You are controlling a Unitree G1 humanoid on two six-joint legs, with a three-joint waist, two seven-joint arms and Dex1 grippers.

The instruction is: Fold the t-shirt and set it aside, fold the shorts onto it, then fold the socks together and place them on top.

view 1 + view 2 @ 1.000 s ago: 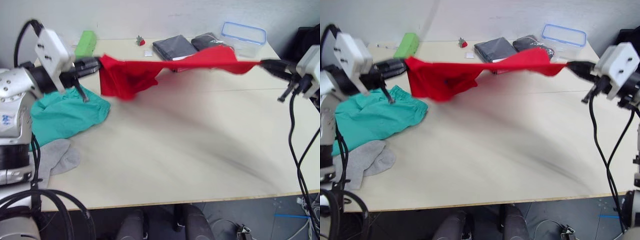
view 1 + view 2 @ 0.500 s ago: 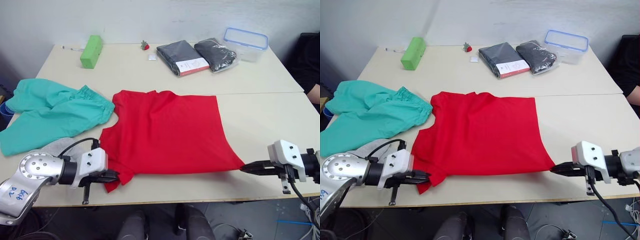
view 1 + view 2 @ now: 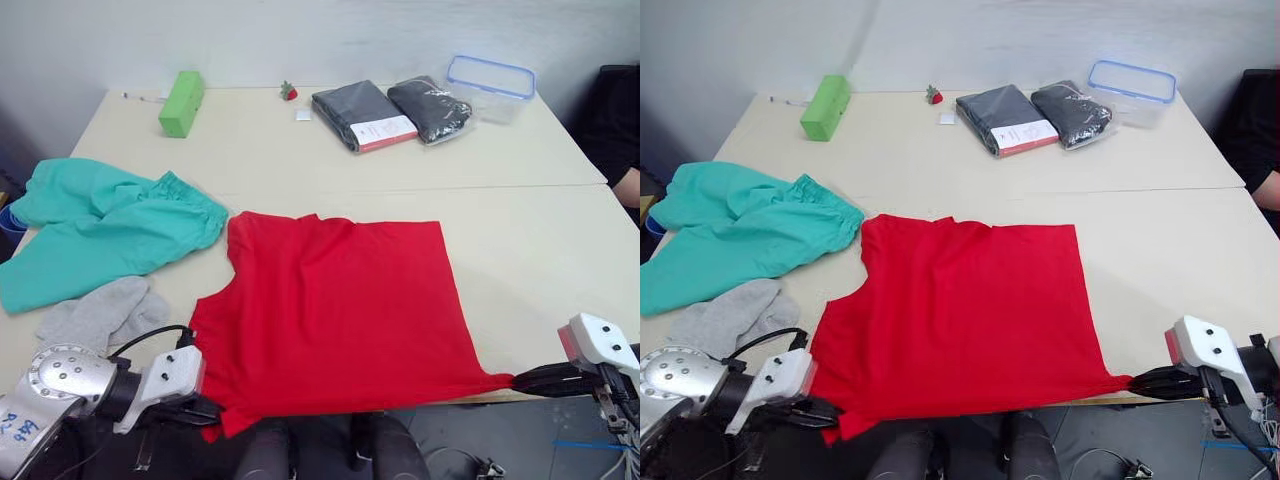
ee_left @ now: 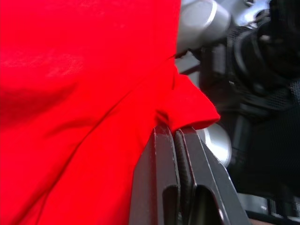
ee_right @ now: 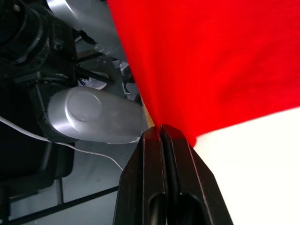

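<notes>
Red cotton t-shirt (image 3: 335, 315) lies spread flat on the table (image 3: 520, 250), neck opening facing the robot's left, lower edge overhanging the near table edge. Left gripper (image 3: 205, 410) is clamped on the near-left corner of the t-shirt, fingers (image 4: 164, 154) pressed together with fabric between them. Right gripper (image 3: 520, 381) is clamped on the near-right corner, fingers (image 5: 152, 145) pinched on the cloth at the table edge. Teal shorts (image 3: 100, 225) lie crumpled at the left of the table, waistband just beside the t-shirt. Grey socks (image 3: 100, 315) lie overlapped just in front of the shorts. At the far side sit a green block (image 3: 180, 100), two packaged dark garments (image 3: 390, 112) and a clear container (image 3: 487, 82).
</notes>
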